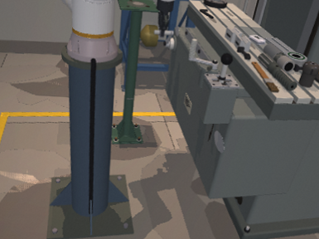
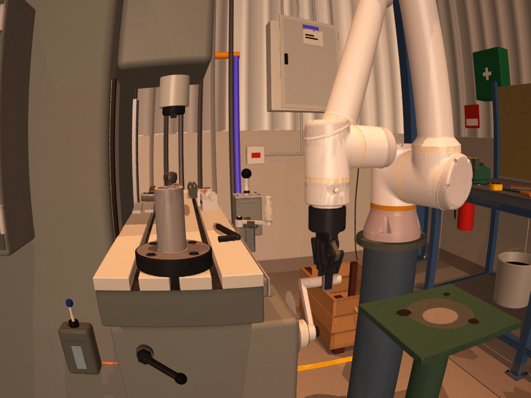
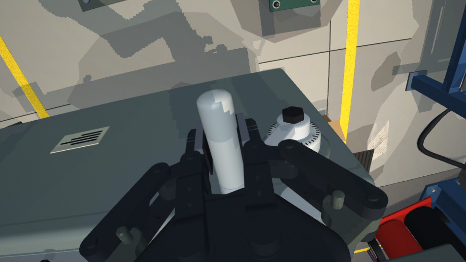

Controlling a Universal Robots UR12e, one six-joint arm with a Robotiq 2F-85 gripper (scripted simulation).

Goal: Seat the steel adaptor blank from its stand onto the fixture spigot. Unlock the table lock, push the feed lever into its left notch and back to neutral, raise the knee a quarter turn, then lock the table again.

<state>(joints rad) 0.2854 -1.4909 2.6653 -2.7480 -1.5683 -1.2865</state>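
Note:
At the near end of the grey milling machine, the white knee crank [image 2: 305,306] rises from its dial hub [image 3: 295,130], with its round handle [image 3: 221,140] sticking out sideways. On the table, the steel adaptor blank [image 2: 170,218] stands upright on the dark fixture flange [image 2: 173,256]. A black tool lies on the table top, and the black-knobbed feed lever [image 2: 246,180] stands upright on its box. The green stand [image 2: 437,319] has nothing on its plate. My gripper [image 2: 329,278] hangs straight down over the crank and is closed on the knee crank handle.
My arm's dark pedestal [image 1: 89,134] stands on the floor between the machine and the yellow floor line. A wooden crate [image 2: 336,309] sits behind the crank. Loose tools [image 1: 280,65] lie along the table's far end. A blue bench frame [image 3: 436,88] and a white bucket [image 2: 513,278] are nearby.

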